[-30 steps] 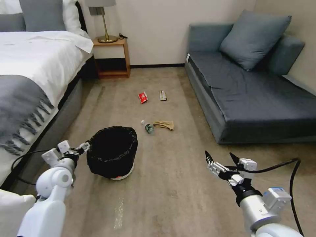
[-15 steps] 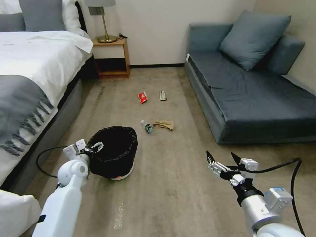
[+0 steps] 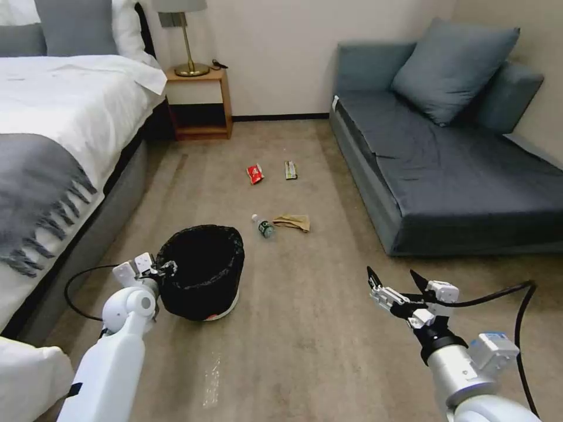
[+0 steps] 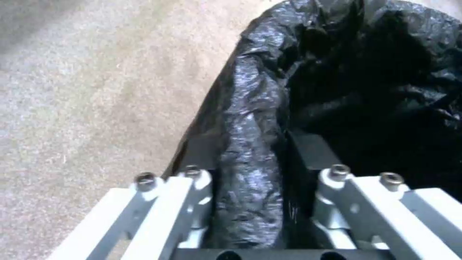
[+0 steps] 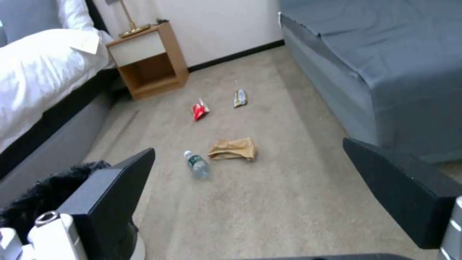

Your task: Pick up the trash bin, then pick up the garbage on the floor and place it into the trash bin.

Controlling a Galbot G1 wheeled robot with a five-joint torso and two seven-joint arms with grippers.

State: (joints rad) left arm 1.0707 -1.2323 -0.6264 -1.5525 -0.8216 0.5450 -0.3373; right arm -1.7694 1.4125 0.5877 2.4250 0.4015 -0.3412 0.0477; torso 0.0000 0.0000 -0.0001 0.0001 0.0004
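The trash bin (image 3: pixel 202 272), lined with a crinkly black bag, stands on the carpet at front left. My left gripper (image 3: pixel 167 268) sits at its near-left rim. In the left wrist view the jaws clamp the bag-covered rim (image 4: pixel 250 144), one finger outside and one inside. Farther ahead on the floor lies the garbage: a red snack packet (image 3: pixel 254 173), a bar wrapper (image 3: pixel 290 170), a small bottle (image 3: pixel 263 225) and crumpled brown paper (image 3: pixel 293 222). My right gripper (image 3: pixel 392 275) hovers open at front right, well short of the bottle (image 5: pixel 196 165) and paper (image 5: pixel 233 149).
A bed (image 3: pixel 53 146) runs along the left and a blue-grey sofa (image 3: pixel 457 176) along the right, leaving a carpet lane between them. A wooden nightstand (image 3: pixel 199 102) with a lamp stands at the far wall. A black cable (image 3: pixel 82 281) loops beside the left arm.
The left gripper swung in from the bin's left to its rim and has settled slightly lower, closing on it. The right arm has barely moved.
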